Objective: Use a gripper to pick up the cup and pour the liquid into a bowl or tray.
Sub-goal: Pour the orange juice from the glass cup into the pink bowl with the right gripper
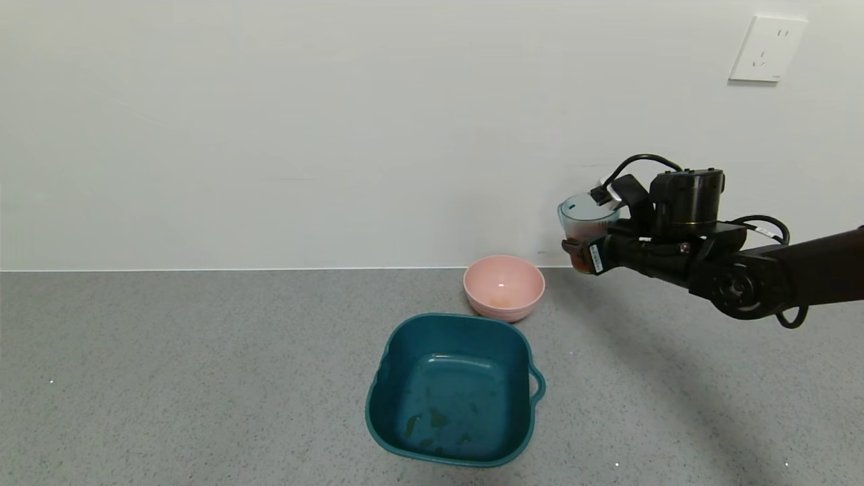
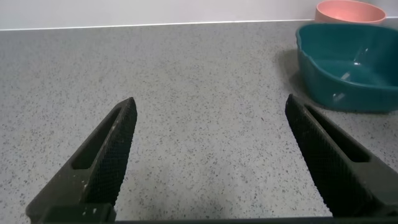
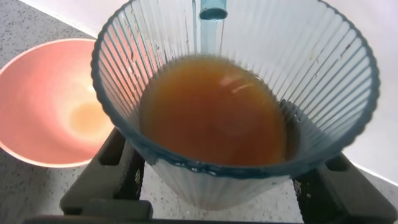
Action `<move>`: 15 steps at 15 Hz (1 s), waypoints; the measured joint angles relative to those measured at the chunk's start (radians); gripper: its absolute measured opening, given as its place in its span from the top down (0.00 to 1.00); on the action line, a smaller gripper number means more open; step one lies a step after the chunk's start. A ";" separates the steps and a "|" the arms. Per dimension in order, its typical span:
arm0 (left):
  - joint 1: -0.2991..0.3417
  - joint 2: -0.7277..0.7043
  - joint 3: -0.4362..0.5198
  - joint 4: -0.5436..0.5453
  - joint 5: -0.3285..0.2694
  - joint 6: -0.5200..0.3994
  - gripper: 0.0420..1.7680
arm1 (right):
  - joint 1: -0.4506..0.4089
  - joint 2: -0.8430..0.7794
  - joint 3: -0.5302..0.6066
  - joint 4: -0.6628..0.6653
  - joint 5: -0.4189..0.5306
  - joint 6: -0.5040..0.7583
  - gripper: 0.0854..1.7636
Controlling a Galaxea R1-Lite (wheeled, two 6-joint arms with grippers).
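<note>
Spanning the lower part of the head view, the grey speckled worktop (image 1: 202,378) is meeting a plain white wall with a white socket plate (image 1: 767,49) high on the robot's right. Sitting near the middle is a square dark-teal tray (image 1: 398,378) with rounded corners and a small side handle, smooth plastic, showing a few wet patches on its floor. Just behind it, apart from it, a round pale-pink bowl (image 1: 503,287) is holding only a faint orange trace at its bottom. The right end effector (image 1: 588,251) is hanging in the air to the right of and above the bowl, clamping the translucent blue-green ribbed cup (image 1: 587,214) around its lower part. Opaque reddish-brown liquid (image 3: 211,112) is filling the cup's lower portion. The left end effector (image 2: 208,162) is hovering well above bare worktop, its textured black fingers (image 2: 115,146) spread wide.
</note>
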 joint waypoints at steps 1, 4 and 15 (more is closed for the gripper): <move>0.000 0.000 0.000 0.000 0.000 0.000 0.03 | 0.005 0.013 -0.013 0.002 -0.001 -0.001 0.25; 0.000 0.000 0.000 0.000 0.000 0.000 0.03 | 0.019 0.049 -0.047 0.023 -0.041 -0.026 0.25; 0.000 0.000 0.000 0.000 0.000 0.000 0.03 | 0.064 0.114 -0.150 0.125 -0.130 -0.091 0.25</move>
